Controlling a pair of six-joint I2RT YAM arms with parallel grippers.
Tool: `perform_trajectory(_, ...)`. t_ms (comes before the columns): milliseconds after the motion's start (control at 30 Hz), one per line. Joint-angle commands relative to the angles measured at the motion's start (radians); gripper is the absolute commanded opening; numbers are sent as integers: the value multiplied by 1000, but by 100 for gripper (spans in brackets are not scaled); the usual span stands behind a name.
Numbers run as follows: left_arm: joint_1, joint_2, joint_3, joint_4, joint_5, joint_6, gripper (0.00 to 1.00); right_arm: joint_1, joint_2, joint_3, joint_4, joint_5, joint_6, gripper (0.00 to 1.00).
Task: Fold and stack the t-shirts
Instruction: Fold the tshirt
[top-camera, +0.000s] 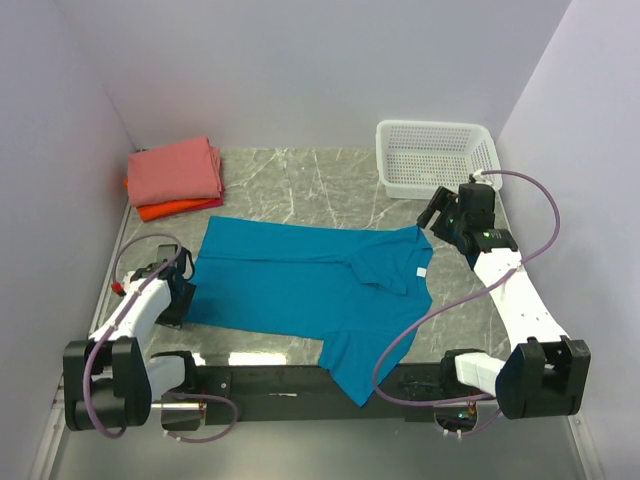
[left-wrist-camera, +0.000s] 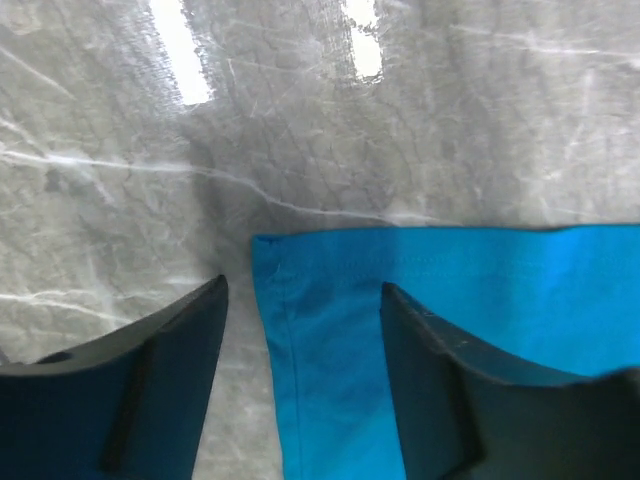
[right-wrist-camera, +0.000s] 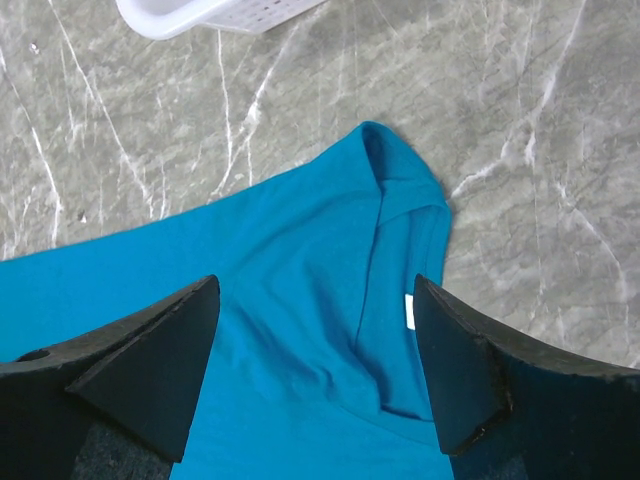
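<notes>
Mid-frame we've got teal tee (top-camera: 300, 280) flat, L gripper (left-wrist-camera: 303, 284) jaws apart astride hem corner, R gripper (right-wrist-camera: 316, 282) jaws wide over collar, both empty.

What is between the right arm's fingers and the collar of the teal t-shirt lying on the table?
Nothing visible does. The right fingers stand open right over the collar of the teal-blue cotton t-shirt, with no object between; the white plastic mesh basket sits clear beyond it on the marble table.
</notes>
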Motion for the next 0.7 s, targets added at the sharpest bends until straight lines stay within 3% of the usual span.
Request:
perform_trajectory(0, 6, 31, -17, 64, 1, 15, 65, 2, -30, 12, -13, 6, -3, 84)
perform_trajectory(100, 9, 56, -34, 106, 33, 27, 45, 3, -48, 2, -33, 2, -3, 84)
perform_trajectory(133, 9, 68, -43, 115, 39, 29, 31, 5, -53, 0, -42, 5, -4, 84)
perform_trajectory(233, 11, 86, -49, 120, 32, 23, 1, 20, -67, -18, -86, 2, 0, 84)
perform_trajectory(333, 12, 85, -43, 128, 32, 32, 1, 75, -90, -38, -131, 15, -12, 84)
perform_trajectory(433, 12, 68, -41, 129, 35, 35, 1, 282, -116, -61, -181, 65, -41, 83)
perform_trajectory(467, 12, 63, -41, 134, 38, 44, 1, 413, -125, -92, -191, 37, -47, 82)
perform_trajectory(567, 12, 49, -41, 137, 46, 58, 1, 633, -130, -155, -175, -4, -33, 80)
perform_trajectory(600, 12, 46, -41, 137, 46, 61, 1, 778, -121, -178, -175, -24, -29, 80)
perform_trajectory(667, 14, 37, -40, 135, 43, 66, 1, 932, -69, -187, -191, -9, -18, 79)
